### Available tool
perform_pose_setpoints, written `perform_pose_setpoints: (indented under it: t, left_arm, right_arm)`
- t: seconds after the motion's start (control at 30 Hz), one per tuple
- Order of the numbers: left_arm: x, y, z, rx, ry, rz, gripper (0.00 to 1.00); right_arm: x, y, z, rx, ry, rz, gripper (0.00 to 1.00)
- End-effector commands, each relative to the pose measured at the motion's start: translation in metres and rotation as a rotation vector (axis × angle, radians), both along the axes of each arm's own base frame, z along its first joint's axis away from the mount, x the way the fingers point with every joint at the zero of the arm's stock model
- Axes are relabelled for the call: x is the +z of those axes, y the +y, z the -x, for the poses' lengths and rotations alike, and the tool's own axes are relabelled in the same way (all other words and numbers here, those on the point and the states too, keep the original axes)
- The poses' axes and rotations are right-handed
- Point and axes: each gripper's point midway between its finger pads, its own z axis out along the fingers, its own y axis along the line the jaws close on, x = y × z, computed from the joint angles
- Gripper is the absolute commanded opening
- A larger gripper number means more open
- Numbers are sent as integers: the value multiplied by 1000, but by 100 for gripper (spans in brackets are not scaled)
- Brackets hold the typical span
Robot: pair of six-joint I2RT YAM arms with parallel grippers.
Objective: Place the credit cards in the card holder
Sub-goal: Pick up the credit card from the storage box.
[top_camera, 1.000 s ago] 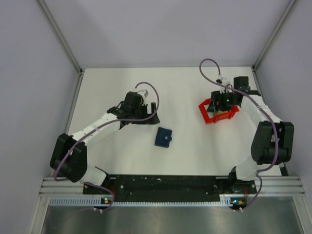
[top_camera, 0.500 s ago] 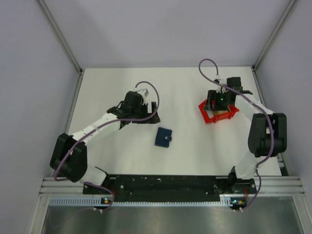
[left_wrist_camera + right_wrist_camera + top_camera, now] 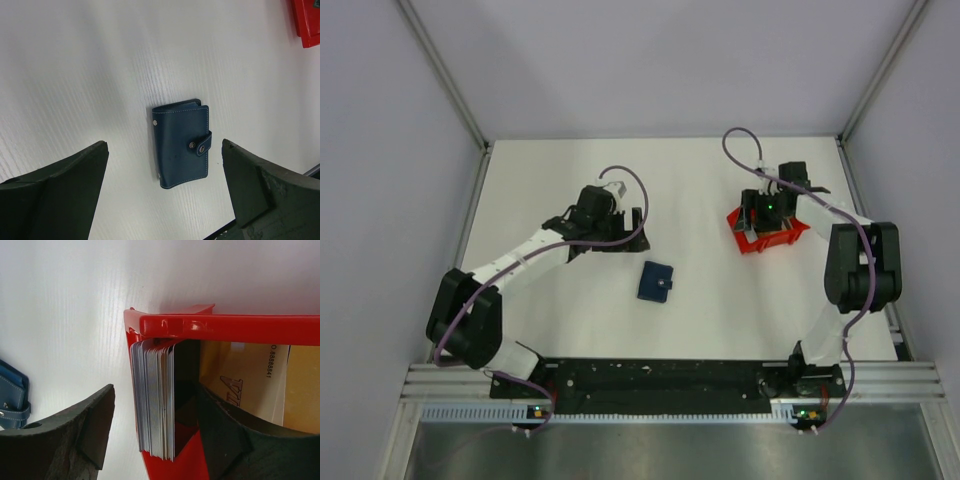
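The left pincer (image 3: 164, 144) is held wide above the white, finely grained table (image 3: 75, 60), and the card holder (image 3: 181, 145) is seen directly below the gap between its fingers, touched by neither. The holder is a closed rectangular case of dark blue leather-like material with pale stitching along its edges, a strap fastened by a metal snap on one long side and a small rivet near the opposite corner. Bare table is left on every side of it, so both fingers have room. The right pincer (image 3: 154, 390) is spread moderately over one corner of the glossy red plastic bin (image 3: 225, 327): one finger is placed outside the bin's wall, with a gap visible beside it, and the other inside. Between them the cards (image 3: 155, 400) are stood on edge in a tight stack against that wall, their thin pale edges showing. Tan and white printed cards are laid flat on the bin's floor beyond the inner finger.
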Motion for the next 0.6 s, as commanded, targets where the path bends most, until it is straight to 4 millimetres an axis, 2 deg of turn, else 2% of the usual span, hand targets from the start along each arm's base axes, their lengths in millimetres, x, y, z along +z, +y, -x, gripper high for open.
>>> perform_pose_setpoints:
  t: [0.0,0.17,0.43,0.57]
  left_arm:
    - [18,-5,-14,-4,-57,20,98]
    - [16,-5,-13,-7,-51,21,98]
    - [17,-6,-12,-9,-49,28,98]
    - [15,-6,-12,-7,-47,29,98]
  right_arm:
    - [22,17,-6,41,-62,-55,63]
    - [32,21,-1,58,-74,-81,61]
    - [35,24,2,69,-74,-94,56]
    - [35,25,3,70,-67,-101,48]
